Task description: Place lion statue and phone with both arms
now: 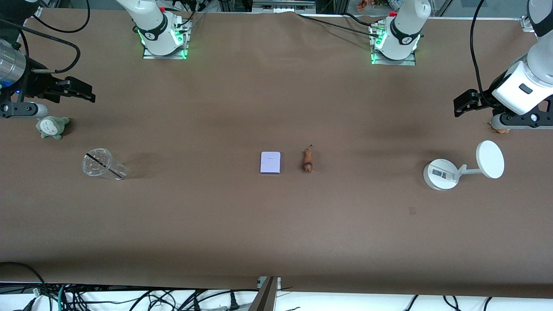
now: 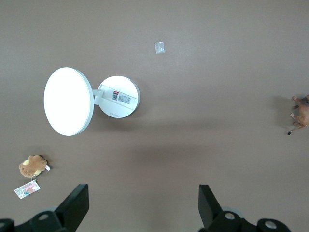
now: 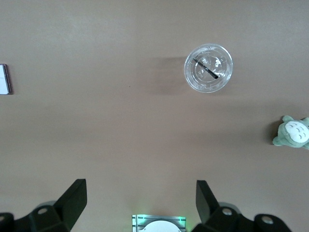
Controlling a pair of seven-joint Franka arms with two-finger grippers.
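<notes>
The phone (image 1: 270, 162), a flat pale lavender rectangle, lies at the middle of the brown table. The lion statue (image 1: 307, 160), a small orange-brown figurine with a dark tail tip, lies beside it toward the left arm's end. My left gripper (image 1: 461, 103) hangs open and empty over the table at the left arm's end; the left wrist view shows the lion statue (image 2: 301, 113) at its edge. My right gripper (image 1: 82, 91) hangs open and empty at the right arm's end; the right wrist view shows a sliver of the phone (image 3: 4, 79).
A clear plastic cup (image 1: 101, 164) with a dark straw and a grey-green plush (image 1: 52, 126) sit toward the right arm's end. A white round-based stand with a disc (image 1: 462, 166) and a brown plush (image 1: 499, 126) with a card tag sit toward the left arm's end.
</notes>
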